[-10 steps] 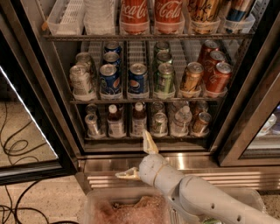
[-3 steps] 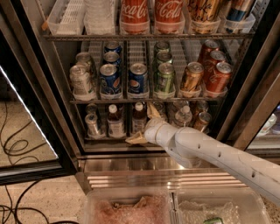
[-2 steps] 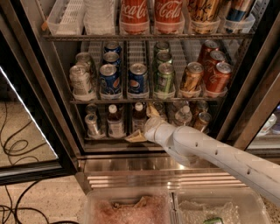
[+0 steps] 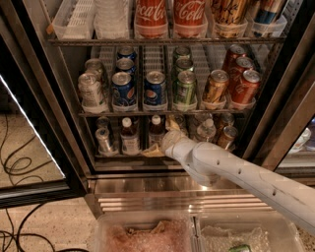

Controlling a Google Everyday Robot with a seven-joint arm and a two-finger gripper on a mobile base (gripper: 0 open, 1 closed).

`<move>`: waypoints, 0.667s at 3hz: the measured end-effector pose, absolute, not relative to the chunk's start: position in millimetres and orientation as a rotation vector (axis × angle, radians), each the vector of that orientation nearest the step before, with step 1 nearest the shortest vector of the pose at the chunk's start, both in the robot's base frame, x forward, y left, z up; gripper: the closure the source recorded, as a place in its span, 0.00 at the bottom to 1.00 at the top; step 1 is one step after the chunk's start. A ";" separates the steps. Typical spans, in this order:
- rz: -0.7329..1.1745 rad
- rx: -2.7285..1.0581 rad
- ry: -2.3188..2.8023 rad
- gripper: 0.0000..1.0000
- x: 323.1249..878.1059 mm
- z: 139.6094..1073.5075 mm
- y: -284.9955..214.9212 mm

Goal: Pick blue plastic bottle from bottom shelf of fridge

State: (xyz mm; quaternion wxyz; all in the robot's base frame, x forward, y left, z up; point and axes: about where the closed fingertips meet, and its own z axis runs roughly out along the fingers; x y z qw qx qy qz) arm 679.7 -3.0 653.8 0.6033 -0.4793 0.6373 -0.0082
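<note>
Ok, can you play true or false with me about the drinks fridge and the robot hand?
1. The gripper is down at the bottom shelf of the fridge. True.
2. The red Coca-Cola drinks stand on the bottom shelf. False: they are on the highest shelf in view.
3. Blue Pepsi cans stand on the middle shelf. True.
4. The gripper holds a bottle outside the fridge. False: both white-capped bottles stand on the bottom shelf, and the gripper is open next to the right one.
5. The fridge is shut. False: the robot arm reaches inside it.
</note>
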 end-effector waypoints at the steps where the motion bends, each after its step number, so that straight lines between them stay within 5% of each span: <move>1: -0.019 -1.110 1.476 0.19 679.7 653.8 -2.9; 2: -0.019 -1.110 1.475 0.42 679.7 653.8 -2.9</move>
